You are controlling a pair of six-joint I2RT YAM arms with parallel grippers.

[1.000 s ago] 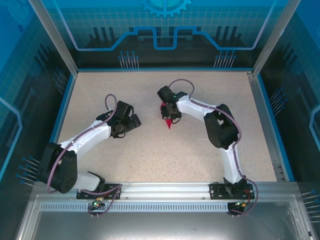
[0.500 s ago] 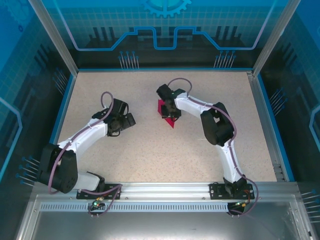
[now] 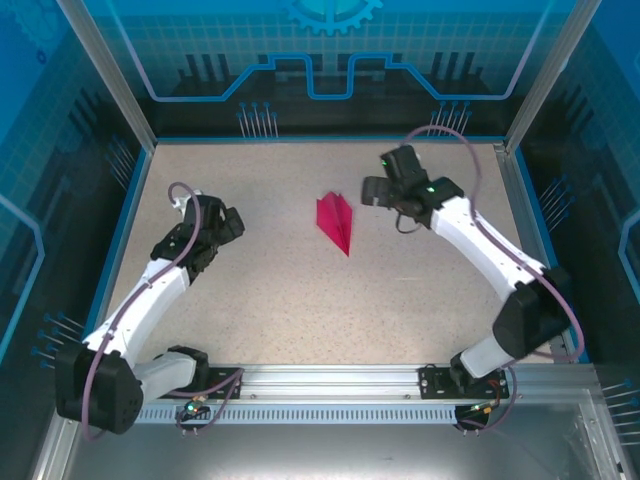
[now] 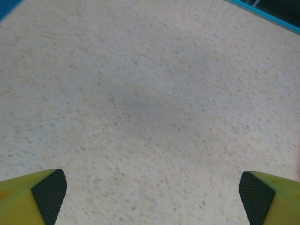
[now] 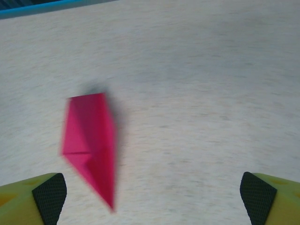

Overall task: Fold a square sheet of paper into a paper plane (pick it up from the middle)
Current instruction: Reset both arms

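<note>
As the paper plane (image 3: 336, 222) lies on the table (image 3: 270, 300) between the left gripper (image 3: 226, 222) and right gripper (image 3: 370, 192), both spread wide and empty, I'd pinch its central ridge gently: it looks light and flimsy.

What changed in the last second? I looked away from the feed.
The right pincer let go of the paper plane and pulled back to the right. The left pincer withdrew to the left. Both are open. The plane stayed roughly where it was on the table.
</note>
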